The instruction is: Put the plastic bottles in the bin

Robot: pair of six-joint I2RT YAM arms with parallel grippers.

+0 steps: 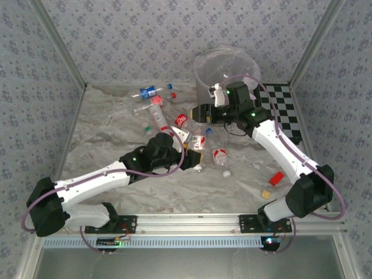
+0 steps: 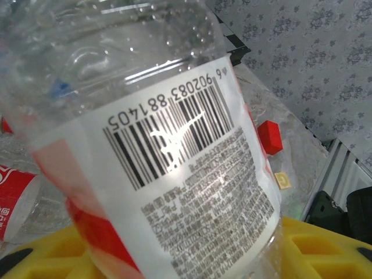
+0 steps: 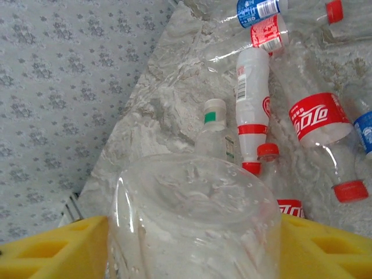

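Clamps a red-and-white labelled bottle (image 2: 174,151) in the left gripper (image 2: 186,256) above the table (image 1: 244,174), long axis slanting up-left, and has the right gripper (image 3: 192,250) at its base end near the bin (image 1: 218,67), base facing the wrist camera.

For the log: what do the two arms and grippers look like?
The left arm and right arm have white links, black joints, green lights near the wrists and lilac cables alongside. The left gripper and right gripper have yellow fingers.
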